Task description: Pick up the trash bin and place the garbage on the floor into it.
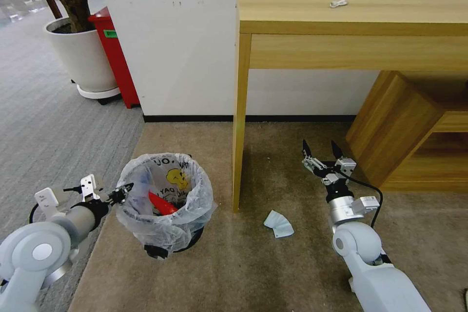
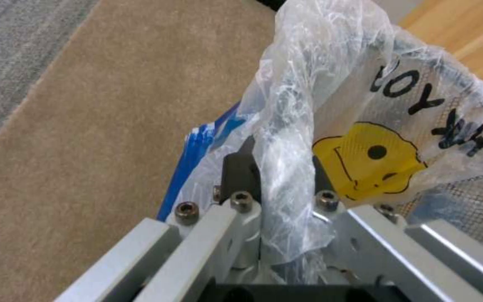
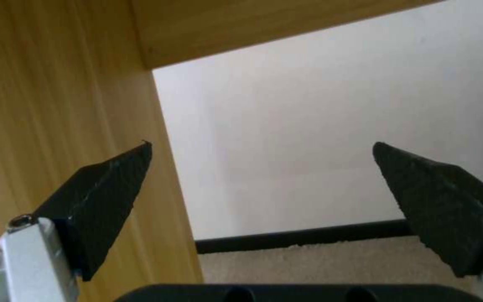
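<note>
Here the left end effector [image 1: 127,190] is clamped on the bag-lined rim of the trash bin [image 1: 165,202] on the floor [image 1: 273,273], so the pale crumpled garbage [image 1: 279,224] beside the bench leg [image 1: 240,122] seemingly calls for the wide-open right end effector [image 1: 322,149] to descend.

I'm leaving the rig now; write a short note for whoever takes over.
Left claw: shut on the rim of the trash bin, pinching its bag liner.
Right claw: open, empty, raised over the beige carpet beside the desk leg.
Done: the bin is gripped; red and blue litter is already inside.
Left: a crumpled pale paper lies on the carpet between bin and right arm; it needs to go in the bin.
</note>
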### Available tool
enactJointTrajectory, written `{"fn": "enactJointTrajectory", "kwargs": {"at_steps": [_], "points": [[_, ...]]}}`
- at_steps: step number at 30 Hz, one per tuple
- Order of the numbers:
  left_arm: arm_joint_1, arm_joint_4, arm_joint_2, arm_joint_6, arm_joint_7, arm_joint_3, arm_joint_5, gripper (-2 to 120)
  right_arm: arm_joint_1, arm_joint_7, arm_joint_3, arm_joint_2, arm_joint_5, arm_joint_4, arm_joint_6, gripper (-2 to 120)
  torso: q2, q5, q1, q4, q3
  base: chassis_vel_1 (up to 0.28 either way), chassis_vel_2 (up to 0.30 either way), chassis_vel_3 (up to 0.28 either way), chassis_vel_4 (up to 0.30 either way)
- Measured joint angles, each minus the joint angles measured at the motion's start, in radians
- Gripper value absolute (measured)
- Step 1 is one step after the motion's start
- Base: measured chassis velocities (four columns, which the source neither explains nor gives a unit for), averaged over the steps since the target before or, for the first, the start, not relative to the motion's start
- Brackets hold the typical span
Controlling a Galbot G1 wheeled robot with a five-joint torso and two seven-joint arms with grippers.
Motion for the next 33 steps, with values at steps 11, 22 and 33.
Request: {"fn": "enactJointTrajectory", "kwargs": {"at_steps": [11,22,33], "points": [[0.000,0.004,0.000,0.000,0.004,0.001,-0.002,3,0.002,-0.001,-0.002,0.002,0.000,-0.001,0.001,100,0.000,0.0000,0.000,-0.0002,0.000,-0.056,-0.048,-0.053,-0.053],[-0.001,0.003,0.002,0.000,0.011,0.003,0.002,3,0.007,-0.003,-0.003,0.000,0.002,-0.005,0.003,100,0.000,-0.0001,0.000,-0.0003,0.000,-0.074,-0.079,-0.078,-0.082],[0.003,0.009,0.001,-0.006,0.017,0.008,0.021,3,0.006,-0.003,-0.006,0.000,0.002,-0.005,0.003,100,0.000,0.0000,0.000,-0.0002,0.000,-0.013,-0.015,-0.010,-0.011]]}}
